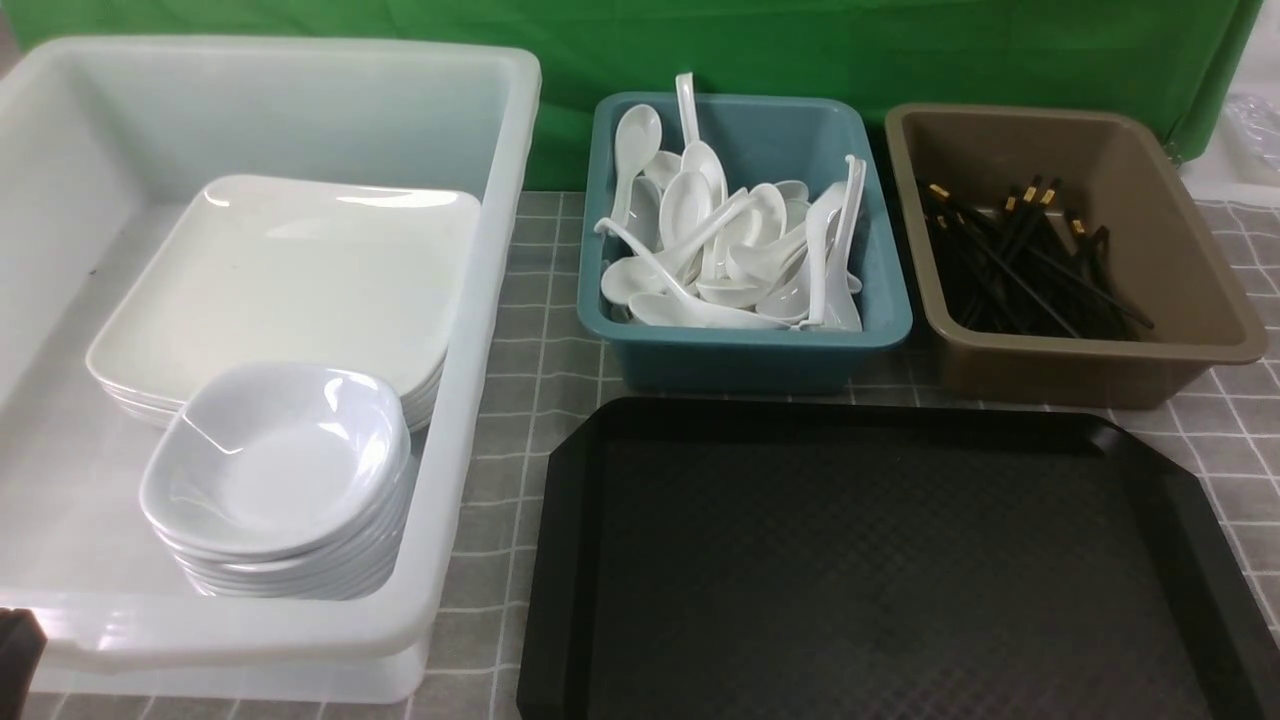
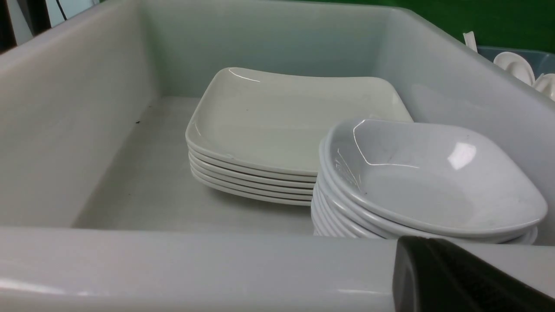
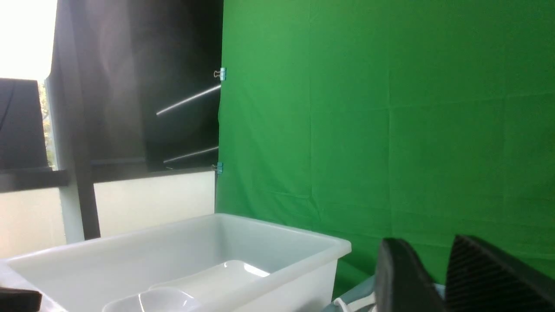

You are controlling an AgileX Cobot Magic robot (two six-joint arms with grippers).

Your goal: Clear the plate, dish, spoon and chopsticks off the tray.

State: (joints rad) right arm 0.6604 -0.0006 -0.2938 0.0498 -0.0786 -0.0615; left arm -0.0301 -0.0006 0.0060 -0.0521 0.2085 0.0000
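Observation:
The black tray [image 1: 880, 560] lies bare in front of me, with nothing on it. A white square plate [image 1: 290, 270] tops a stack inside the big white tub [image 1: 480, 300]. A small grey-white dish [image 1: 275, 460] tops a second stack in front of the plates; both stacks show as plate [image 2: 282, 117] and dish [image 2: 429, 177]. Several white spoons [image 1: 720, 250] fill the teal tub and several black chopsticks [image 1: 1030, 270] lie in the brown tub. My left gripper [image 2: 416, 247] is shut and empty, just outside the white tub's near wall. My right gripper [image 3: 427, 240] stands open, holding nothing, up in the air.
The teal tub [image 1: 740, 350] and brown tub [image 1: 1100, 370] stand side by side behind the tray. The white tub takes up the left side. A grey checked cloth [image 1: 530, 330] covers the table and a green curtain [image 1: 800, 40] hangs behind.

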